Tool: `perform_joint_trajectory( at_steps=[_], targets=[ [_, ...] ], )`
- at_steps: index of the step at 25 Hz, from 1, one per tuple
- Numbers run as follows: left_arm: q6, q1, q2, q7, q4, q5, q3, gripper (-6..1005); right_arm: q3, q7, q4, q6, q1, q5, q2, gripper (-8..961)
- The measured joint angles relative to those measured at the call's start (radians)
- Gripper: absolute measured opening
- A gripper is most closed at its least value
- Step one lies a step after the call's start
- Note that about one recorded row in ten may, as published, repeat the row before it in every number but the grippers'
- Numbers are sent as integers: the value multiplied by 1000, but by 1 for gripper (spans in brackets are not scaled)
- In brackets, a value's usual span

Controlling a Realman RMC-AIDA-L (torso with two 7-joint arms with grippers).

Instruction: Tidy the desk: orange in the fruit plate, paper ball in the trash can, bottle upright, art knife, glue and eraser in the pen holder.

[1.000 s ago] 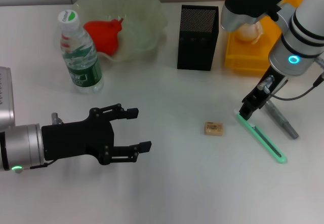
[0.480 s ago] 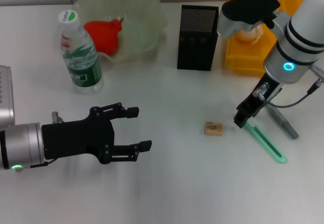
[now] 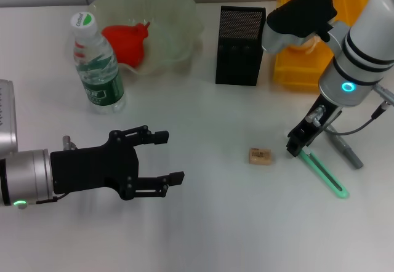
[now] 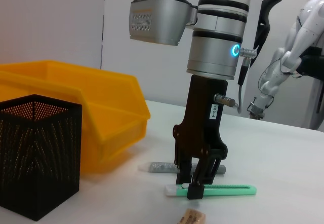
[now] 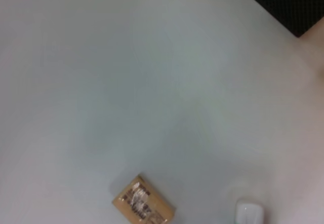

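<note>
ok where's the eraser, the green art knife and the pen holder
eraser (image 3: 260, 156), head view, middle of its top face
art knife (image 3: 325, 175), head view, mid-length of the green handle
pen holder (image 3: 241, 37), head view, front mesh wall

Black mesh-metal pen holder (image 3: 241, 37); glossy yellow plastic bin (image 3: 306, 63)

Right claw (image 4: 195, 186) straddles the green art knife (image 4: 223, 189)

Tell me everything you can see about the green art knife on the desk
The art knife is a long, slim, light green tool that looks plastic, with a slot along its body and a whitish tip at one end. It lies flat on the white desk, next to a grey glue stick and right of the eraser. The right gripper stands upright over its tip end, jaws straddling it.
</note>
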Motion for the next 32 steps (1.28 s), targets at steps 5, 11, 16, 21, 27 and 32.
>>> perform_joint_trajectory(
  at_steps=[5, 11, 16, 21, 27, 32],
  targets=[
    [0, 0, 0, 0, 0, 1, 0, 844, -1, 2, 6, 0, 2, 1, 0, 317],
    [-1, 0, 0, 4, 0, 1, 0, 844, -1, 2, 7, -4, 6, 1, 0, 238],
    [-2, 0, 0, 6, 0, 0, 0, 844, 13, -4, -62, -10, -11, 8, -2, 166],
    [-4, 0, 0, 6, 0, -1, 0, 844, 37, -54, -275, -32, -90, 100, -8, 164],
    [-4, -1, 0, 6, 0, -3, 0, 844, 88, -194, -532, 32, -234, 281, -6, 165],
    [-6, -7, -3, 7, 0, -5, 0, 844, 143, -397, -571, 158, -331, 529, -5, 165]
  ],
)
